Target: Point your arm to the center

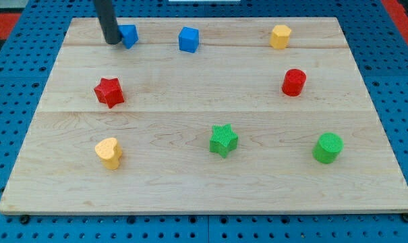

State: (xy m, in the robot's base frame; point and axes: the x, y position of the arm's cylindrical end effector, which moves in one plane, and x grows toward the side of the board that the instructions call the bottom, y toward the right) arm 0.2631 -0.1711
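At the view's top left, my tip [113, 42] sits on the bench [204, 175], touching the left side of a blue block [129, 35]; rod only, no end effector to open or close. Bench center is bare wood, well apart from the tip. Around it: blue cube [189, 39], yellow block [280, 36], red star [109, 92], red cylinder [294, 82], yellow heart [108, 152], green star [223, 140], green cylinder [328, 148].

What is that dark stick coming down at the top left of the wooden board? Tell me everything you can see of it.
That is my rod, a straight, smooth, dark cylinder that looks like matte plastic or metal. It enters from the view's top and stands almost upright. My tip rests at the wooden board near its top left corner, right against the left side of a blue block, partly hiding it. Nothing else is near it.
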